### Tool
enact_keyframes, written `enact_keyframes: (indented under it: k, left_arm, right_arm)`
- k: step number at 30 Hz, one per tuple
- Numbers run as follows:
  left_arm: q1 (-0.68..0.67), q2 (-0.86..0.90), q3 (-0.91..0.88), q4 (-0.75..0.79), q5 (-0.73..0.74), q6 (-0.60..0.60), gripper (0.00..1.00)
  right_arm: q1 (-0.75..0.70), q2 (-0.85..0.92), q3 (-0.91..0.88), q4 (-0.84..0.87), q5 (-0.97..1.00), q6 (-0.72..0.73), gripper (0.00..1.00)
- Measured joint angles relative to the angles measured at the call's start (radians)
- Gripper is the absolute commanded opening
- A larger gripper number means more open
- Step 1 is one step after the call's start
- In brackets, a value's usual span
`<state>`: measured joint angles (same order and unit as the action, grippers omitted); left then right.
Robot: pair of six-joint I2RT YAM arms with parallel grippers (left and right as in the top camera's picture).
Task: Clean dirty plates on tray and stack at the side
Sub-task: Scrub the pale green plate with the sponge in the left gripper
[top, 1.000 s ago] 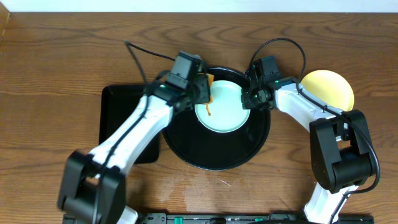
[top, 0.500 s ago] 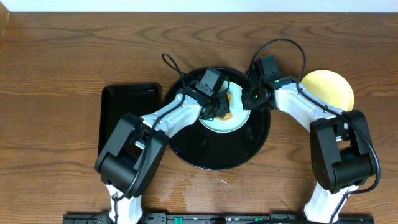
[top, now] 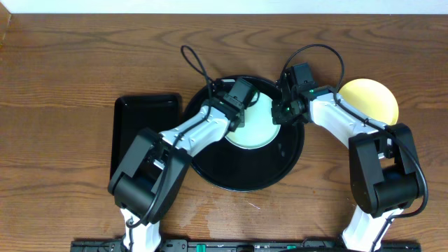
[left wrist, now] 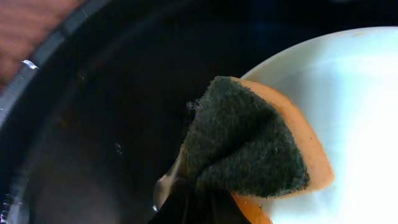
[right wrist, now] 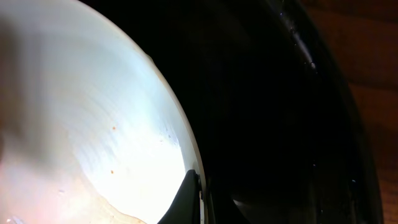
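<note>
A pale mint-blue plate lies in the round black tray. My left gripper is shut on an orange sponge with a dark green scrub face, held at the plate's left rim. My right gripper is shut on the plate's right rim; a finger shows at the rim. The plate surface shows tiny orange specks and a faint smear. A pale yellow plate lies on the wood tabletop at the right. The third plate is not in view.
A smaller rectangular black tray lies to the left of the round tray. Brown wood tabletop surrounds everything. A black cable loops above the left arm.
My left gripper swept the sponge from the plate's left edge across its middle and back to the left rim. The orange smear no longer shows. The right gripper has not moved.
</note>
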<state>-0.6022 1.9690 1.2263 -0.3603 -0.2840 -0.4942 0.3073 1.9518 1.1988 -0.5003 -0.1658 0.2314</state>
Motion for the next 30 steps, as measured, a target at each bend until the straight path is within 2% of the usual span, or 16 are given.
enact_keyframes:
  k: [7, 15, 20, 25, 30]
  left_arm:
    - [-0.025, 0.002, 0.011, -0.038, -0.182, 0.099, 0.07]
    - [0.009, -0.035, 0.100, -0.180, -0.282, 0.118, 0.07]
    - [0.030, -0.108, 0.111, -0.209, -0.142, 0.118, 0.07]
    - [0.045, -0.098, 0.111, -0.171, 0.167, 0.117, 0.07]
    - [0.044, -0.039, 0.111, -0.152, 0.363, 0.117, 0.07]
  right_arm:
    - [0.033, 0.000, 0.002, -0.005, -0.007, 0.010, 0.01]
    - [0.043, 0.000, 0.002, -0.006, -0.014, 0.014, 0.01]
    - [0.043, 0.000, 0.002, -0.007, -0.013, 0.014, 0.01]
    - [0.043, 0.000, 0.002, -0.008, -0.013, 0.014, 0.01]
    - [0.043, 0.000, 0.002, -0.008, -0.013, 0.014, 0.01]
